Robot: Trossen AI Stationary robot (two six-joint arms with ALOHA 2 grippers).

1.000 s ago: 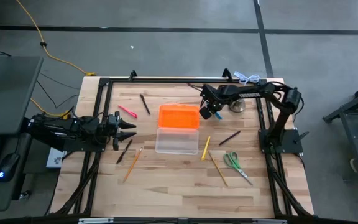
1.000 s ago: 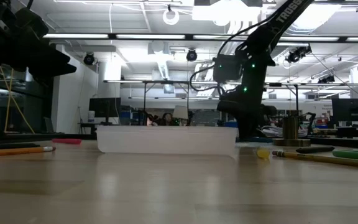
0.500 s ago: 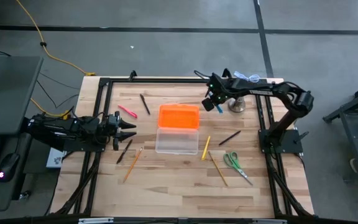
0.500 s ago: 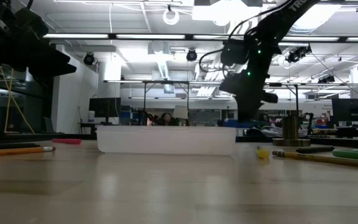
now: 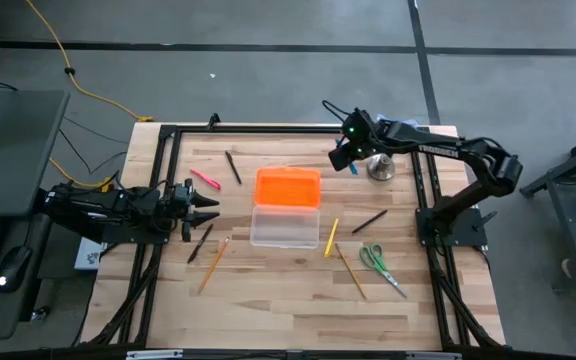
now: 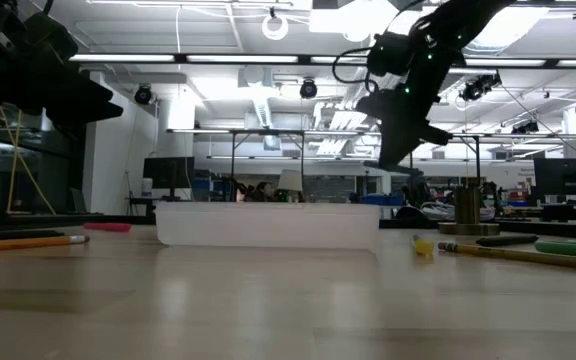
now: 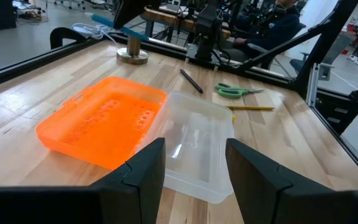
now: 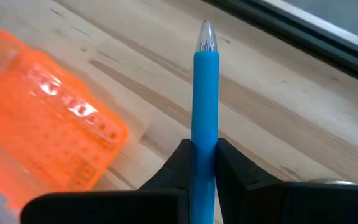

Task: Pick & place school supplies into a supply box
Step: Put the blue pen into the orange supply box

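Observation:
My right gripper (image 5: 345,158) hangs above the table's far side, between the orange lid (image 5: 288,187) and the silver bell (image 5: 380,168), and is shut on a blue pen (image 8: 205,106). The clear supply box (image 5: 285,227) lies open on the table, its lid flat on the far side. My left gripper (image 7: 194,180) waits open at the table's left, pointing at the box (image 7: 194,140). A pink pen (image 5: 205,179), black pens (image 5: 233,167), pencils (image 5: 213,263) and green scissors (image 5: 376,262) lie flat on the wood. My right gripper pinches the blue pen's barrel (image 8: 205,140) between its two fingers (image 8: 180,163). The pen's pointed clear tip (image 8: 206,31) sticks out past the fingertips. The pen is lifted clear of the table, over the bare wood beside the orange lid.
The silver bell stands close to the right of my right gripper, also seen in the left wrist view (image 7: 132,55). A yellow pencil (image 5: 331,237) and a black pen (image 5: 369,221) lie right of the box. A dark frame rail (image 5: 268,128) runs along the far edge.
My right gripper has risen and drawn back toward the table's far edge, carrying the blue pen up with it, still shut on it. The left arm has kept still.

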